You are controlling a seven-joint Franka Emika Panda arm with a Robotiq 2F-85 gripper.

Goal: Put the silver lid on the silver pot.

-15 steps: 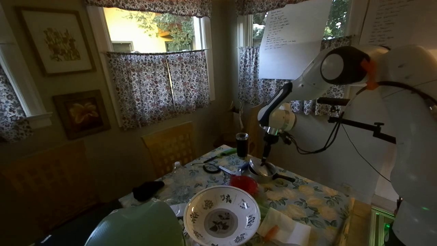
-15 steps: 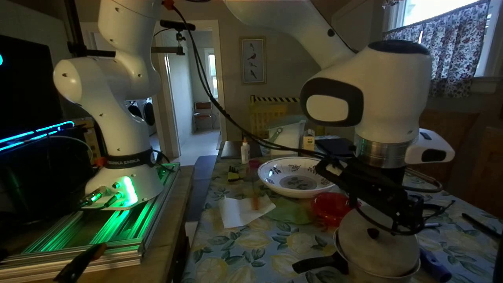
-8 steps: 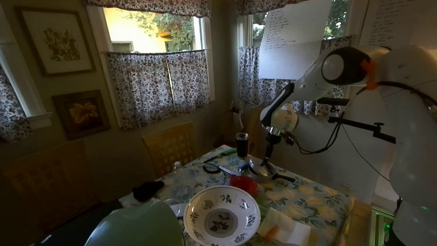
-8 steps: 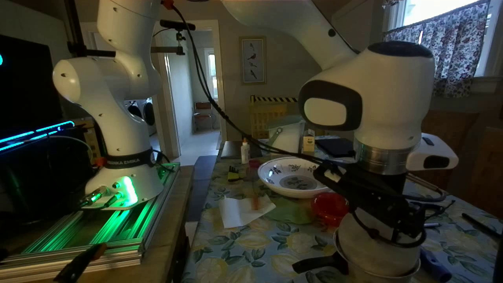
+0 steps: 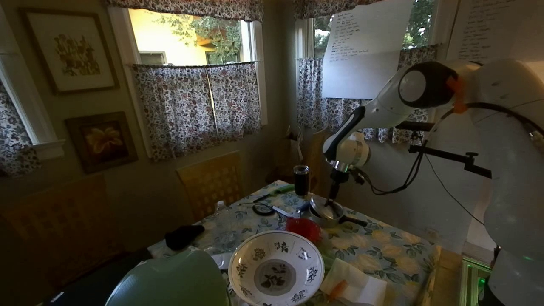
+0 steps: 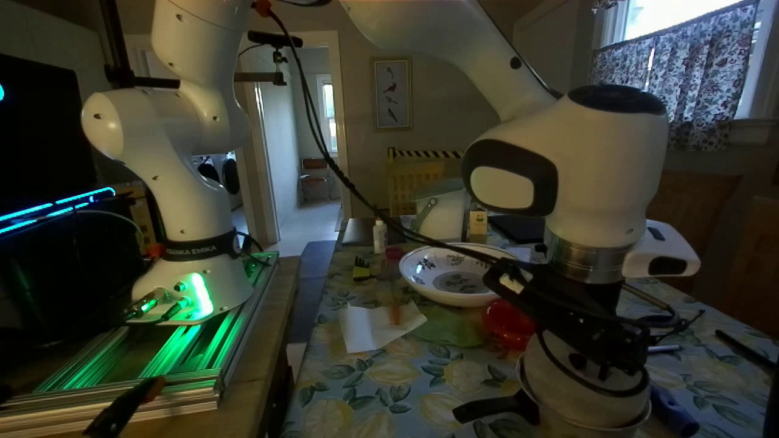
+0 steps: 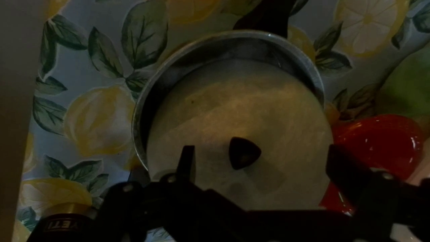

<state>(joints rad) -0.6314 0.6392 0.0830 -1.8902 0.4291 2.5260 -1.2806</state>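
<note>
In the wrist view we see the gripper spread wide, one finger to either side of the dark knob of the silver lid; whether the fingers touch the lid we cannot tell. The lid lies off-centre on the silver pot. On the side of the pot's black handle its edge sits inside the rim and leaves a crescent of opening; toward the red bowl it covers the rim. A strip of the cloth-covered table parts the pot from the table's edge, and the red bowl is just beside the pot, farther in from that edge.

In an exterior view we find the pot near the right-hand edge of the table, not far from the far corner, where a dark tumbler stands upright. The lid looks tilted, and the gripper points down over it. A clear bottle is upright near the left-hand edge.

In an exterior view we have the pot toward the near end, cut off by the frame, its handle aimed at the left-hand edge, near which lies a white sheet. The gripper hides part of the lid. A blue object, partly hidden, lies beside the pot.
</note>
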